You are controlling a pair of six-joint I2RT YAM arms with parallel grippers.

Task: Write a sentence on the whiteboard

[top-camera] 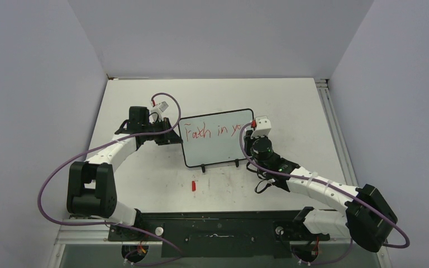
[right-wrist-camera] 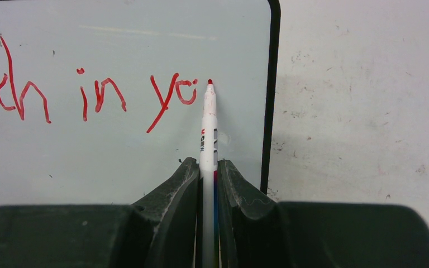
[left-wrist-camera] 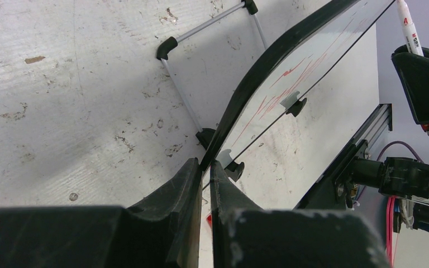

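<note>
Scuffed white tabletop (top-camera: 290, 106) enclosed by three plain, pale lavender-grey walls: back wall (top-camera: 218, 33), left wall (top-camera: 28, 84), right wall (top-camera: 402, 84). An aluminium rail (top-camera: 335, 128) borders the tabletop's right edge. Lighting is soft and even.

The left hand (left-wrist-camera: 204, 165) pinches the whiteboard (left-wrist-camera: 307, 56) by its black frame.

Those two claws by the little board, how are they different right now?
The left gripper pinches the whiteboard by its black frame at the left edge; the right gripper pinches a marker. The left gripper touches no writing; the right gripper's marker tip sits just after the red "yo" of the sentence. Both are black, two-fingered and shut.
</note>
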